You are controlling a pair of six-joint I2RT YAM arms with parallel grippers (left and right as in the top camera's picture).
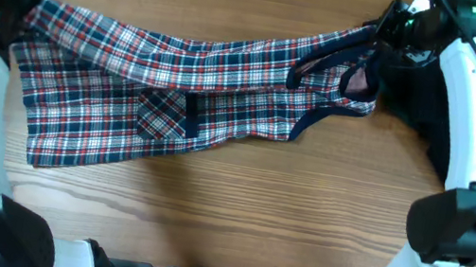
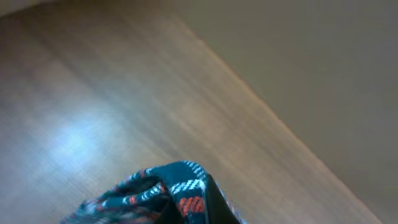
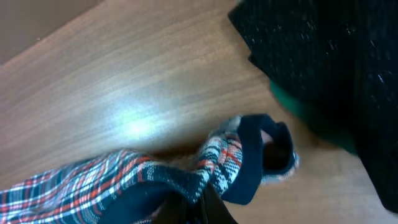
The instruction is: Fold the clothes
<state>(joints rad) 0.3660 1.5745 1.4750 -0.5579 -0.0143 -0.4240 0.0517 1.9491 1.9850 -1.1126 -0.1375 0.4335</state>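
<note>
The plaid clothes (image 1: 180,76) hang stretched across the wooden table between my two grippers. The upper band is lifted, and the lower part with a pocket (image 1: 164,114) rests on the table. My left gripper (image 1: 20,11) is shut on the hem corner at the far left. The left wrist view shows bunched plaid (image 2: 165,190) pinched at its jaws (image 2: 208,214). My right gripper (image 1: 379,43) is shut on the navy-trimmed shoulder end at the far right. In the right wrist view the plaid (image 3: 124,180) and a navy trim loop (image 3: 255,155) rise from the jaws (image 3: 208,208).
A black studded garment (image 3: 329,56) lies on dark green fabric (image 3: 298,112) at the back right, close to the right gripper; it shows dark behind the right arm (image 1: 418,114). Bare wood (image 1: 235,210) runs along the front. The table's far edge (image 2: 273,115) passes near the left gripper.
</note>
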